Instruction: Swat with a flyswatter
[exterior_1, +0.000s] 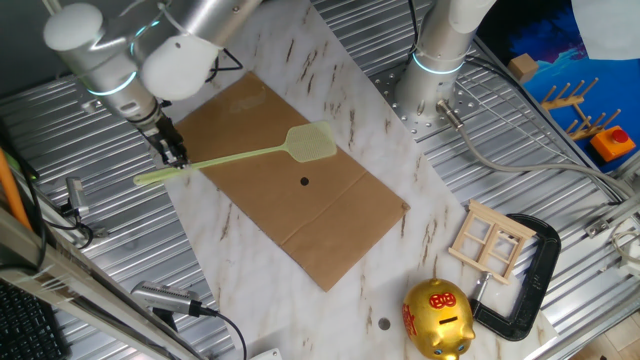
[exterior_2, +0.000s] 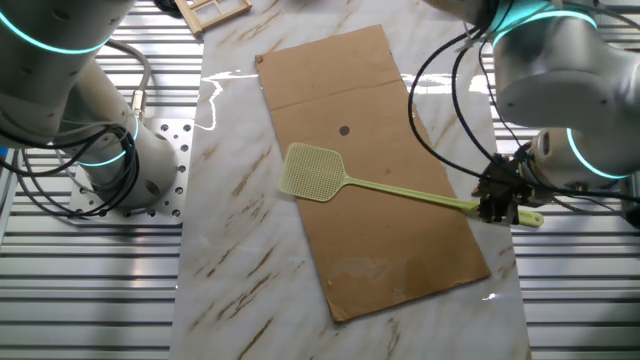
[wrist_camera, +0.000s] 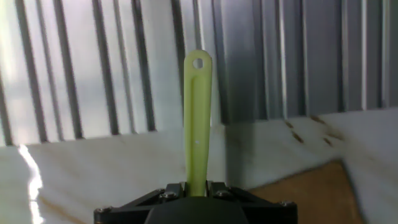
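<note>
The pale yellow-green flyswatter (exterior_1: 250, 152) has its mesh head (exterior_1: 311, 143) over the brown cardboard sheet (exterior_1: 290, 190), close to a small dark spot (exterior_1: 304, 181). My gripper (exterior_1: 172, 152) is shut on the handle near its end. In the other fixed view the swatter (exterior_2: 400, 190) runs from its head (exterior_2: 314, 171) to my gripper (exterior_2: 497, 203) at the right edge of the cardboard (exterior_2: 370, 150). In the hand view the handle's end (wrist_camera: 197, 118), with its hanging hole, sticks out beyond my shut gripper (wrist_camera: 196, 185).
A second arm's base (exterior_1: 437, 75) stands at the back. A gold piggy bank (exterior_1: 438, 318), a small wooden frame (exterior_1: 490, 240) and a black clamp (exterior_1: 530, 275) lie at the front right. Ribbed metal table (exterior_1: 60, 130) surrounds the marble slab (exterior_1: 330, 60).
</note>
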